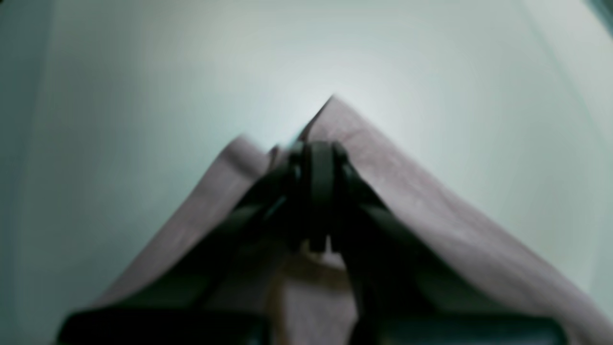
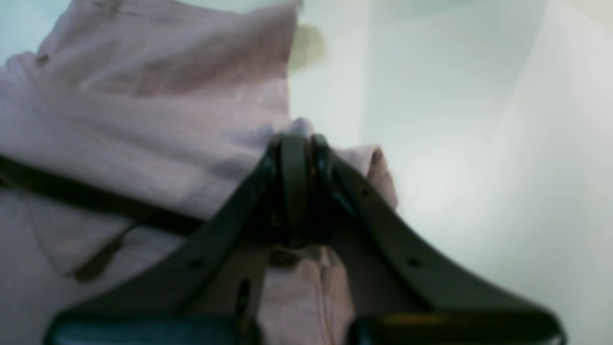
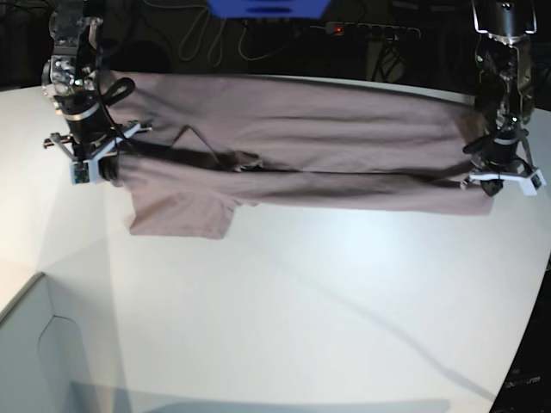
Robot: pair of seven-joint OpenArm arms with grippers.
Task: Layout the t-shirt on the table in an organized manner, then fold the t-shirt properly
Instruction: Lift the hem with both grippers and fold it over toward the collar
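Note:
The mauve t-shirt [image 3: 301,138] is stretched sideways between both grippers above the white table [image 3: 301,301]. Its folded lower edge sags and one sleeve [image 3: 181,215] droops toward the tabletop. My right gripper [image 3: 96,165] stands at the left of the base view, shut on the cloth there. In the right wrist view its closed tips [image 2: 297,143] pinch a bunched fold of the t-shirt [image 2: 143,120]. My left gripper [image 3: 502,178] stands at the right of the base view. Its closed tips [image 1: 320,151] clamp a corner of the t-shirt [image 1: 407,191].
A pale grey box corner [image 3: 34,344] juts in at the bottom left of the base view. Behind the table's far edge hang dark cables and a power strip [image 3: 370,30], with a blue object [image 3: 267,7] at the top. The table's curved edge [image 3: 516,361] runs down the right.

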